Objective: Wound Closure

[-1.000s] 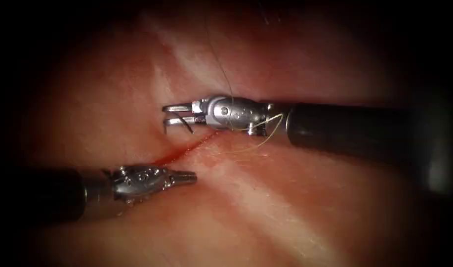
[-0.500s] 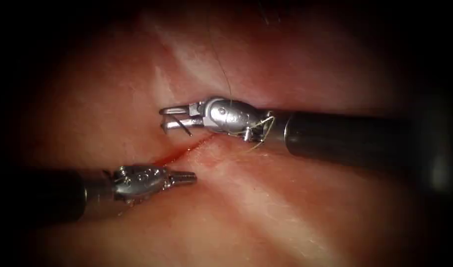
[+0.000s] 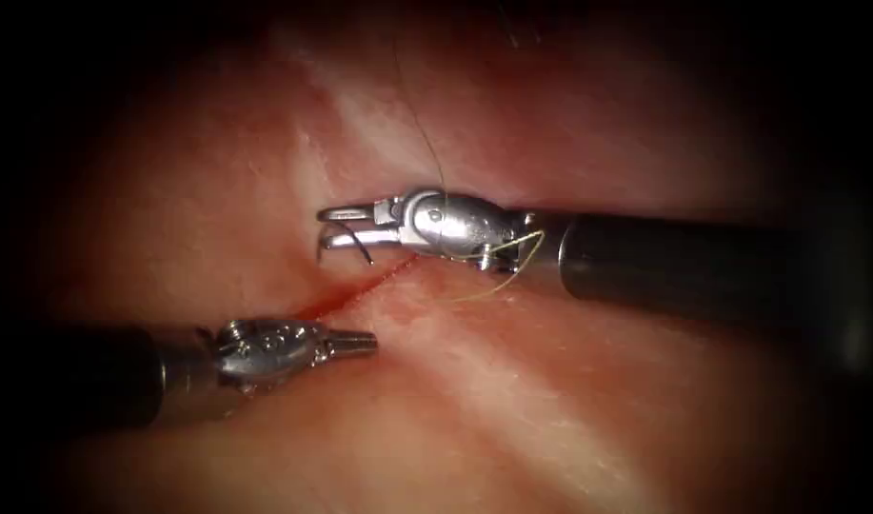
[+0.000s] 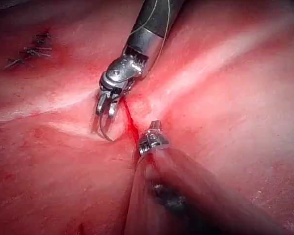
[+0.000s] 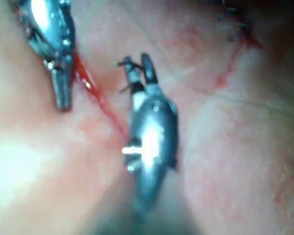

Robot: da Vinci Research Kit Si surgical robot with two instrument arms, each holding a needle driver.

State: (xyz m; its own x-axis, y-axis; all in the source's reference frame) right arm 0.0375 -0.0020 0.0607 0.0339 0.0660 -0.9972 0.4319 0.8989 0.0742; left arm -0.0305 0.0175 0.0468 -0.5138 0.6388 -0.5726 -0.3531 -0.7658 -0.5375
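Your right pincer (image 3: 336,227) reaches in from the right and sits just above the upper end of the cut (image 3: 355,290), a thin line of red fluid running diagonally across the tissue (image 3: 550,400). Its jaws stand slightly parted yet grip the curved needle (image 3: 360,244) near mid-curve, as far as the view lets you judge; the needle's dark tip hangs below the jaws, free of the tissue. Dark thread (image 3: 426,133) rises from the pincer's wrist toward the top of the endoscope view. Your left pincer (image 3: 355,342) lies low at the left, jaws closed on nothing, its tip just beside the cut's lower end.
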